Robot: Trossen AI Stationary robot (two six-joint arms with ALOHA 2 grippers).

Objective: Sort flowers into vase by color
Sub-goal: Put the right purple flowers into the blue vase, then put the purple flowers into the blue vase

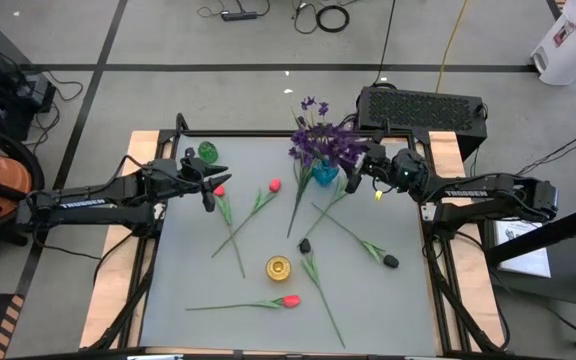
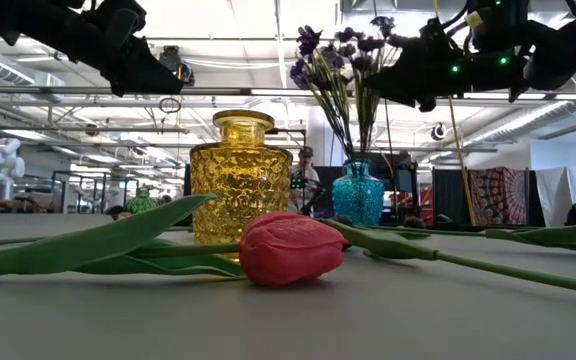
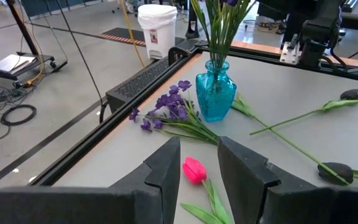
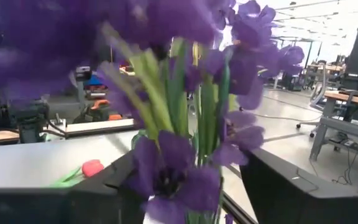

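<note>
Purple blooms (image 4: 185, 112) crowd the right pincer (image 1: 360, 176); elsewhere stems sprawl.

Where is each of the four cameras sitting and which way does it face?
High view: overhead, facing straight down; both arms show, left claw, right claw.
Low view: table height, looking level past the red-pink tulip bud and yellow textured glass vase; arms overhead.
Left wrist view: between its open fingers, facing the teal glass vase.
Right wrist view: pressed against purple clustered blooms.
Shared: the teal vase shows in high, low and left wrist views.

Grey concrete floor (image 1: 218, 95) w/ black tape lines (image 1: 268, 67) showing; white lidded bin (image 3: 156, 28) standing nr table edge.
</note>
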